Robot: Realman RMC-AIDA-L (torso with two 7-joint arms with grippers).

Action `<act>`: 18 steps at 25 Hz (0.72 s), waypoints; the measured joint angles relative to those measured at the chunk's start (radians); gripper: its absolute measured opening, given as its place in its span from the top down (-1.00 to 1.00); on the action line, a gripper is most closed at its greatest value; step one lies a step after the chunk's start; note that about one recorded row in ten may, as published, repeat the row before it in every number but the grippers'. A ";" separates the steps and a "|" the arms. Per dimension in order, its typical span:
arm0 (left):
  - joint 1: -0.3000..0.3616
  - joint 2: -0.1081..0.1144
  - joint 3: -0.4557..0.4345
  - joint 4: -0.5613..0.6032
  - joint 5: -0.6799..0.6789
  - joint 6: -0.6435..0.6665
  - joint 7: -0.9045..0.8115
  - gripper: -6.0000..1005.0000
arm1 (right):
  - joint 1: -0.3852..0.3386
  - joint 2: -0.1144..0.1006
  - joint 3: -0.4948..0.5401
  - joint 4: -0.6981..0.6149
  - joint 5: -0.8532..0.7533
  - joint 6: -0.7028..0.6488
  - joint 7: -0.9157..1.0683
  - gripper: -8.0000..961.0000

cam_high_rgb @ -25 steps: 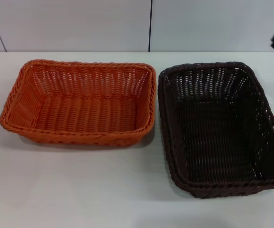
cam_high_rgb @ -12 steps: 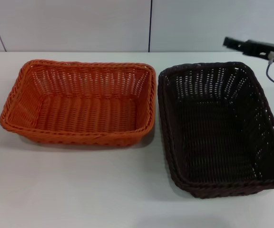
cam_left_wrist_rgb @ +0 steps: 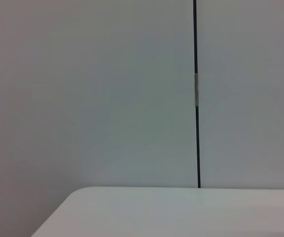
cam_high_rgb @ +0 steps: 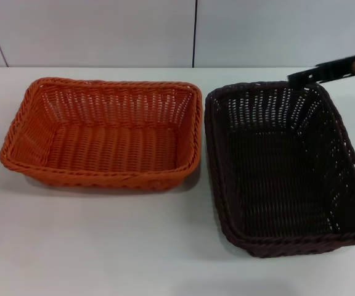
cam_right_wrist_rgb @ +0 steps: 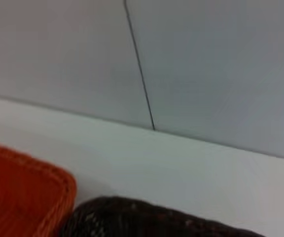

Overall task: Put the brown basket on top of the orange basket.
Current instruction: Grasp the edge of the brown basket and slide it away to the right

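On the white table (cam_high_rgb: 103, 246), right side, the brown basket (cam_high_rgb: 285, 166) sits upright, just beside the orange basket (cam_high_rgb: 106, 132), rims nearly touching, neither stacked. Right gripper (cam_high_rgb: 331, 71) reaches in from the right edge above the brown basket's far corner; jaw state cannot be told. Left arm shows only as a dark sliver at the left edge.
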 joint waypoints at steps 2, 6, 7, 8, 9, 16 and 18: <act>0.000 0.000 0.000 0.000 0.000 0.000 0.000 -0.54 | 0.017 -0.005 0.016 -0.032 -0.018 -0.054 0.001 -0.69; -0.001 0.000 0.000 0.004 0.000 0.000 0.000 -0.54 | 0.094 -0.034 0.069 -0.102 -0.077 -0.266 -0.002 -0.68; -0.001 0.000 0.000 0.004 0.000 0.000 0.000 -0.54 | 0.112 -0.040 0.075 -0.109 -0.092 -0.310 -0.010 -0.68; -0.001 0.000 0.000 0.004 0.000 0.000 0.000 -0.54 | 0.129 -0.045 0.081 -0.115 -0.107 -0.352 -0.021 -0.68; -0.002 0.000 0.000 0.004 0.000 0.000 0.000 -0.54 | 0.142 -0.047 0.080 -0.119 -0.119 -0.387 -0.040 -0.68; -0.002 0.000 0.000 -0.001 0.000 0.006 0.000 -0.53 | 0.172 -0.016 -0.008 -0.122 -0.121 -0.513 -0.176 -0.68; -0.001 0.000 0.000 -0.005 0.000 0.014 0.000 -0.53 | 0.171 -0.005 -0.077 -0.125 -0.121 -0.525 -0.182 -0.68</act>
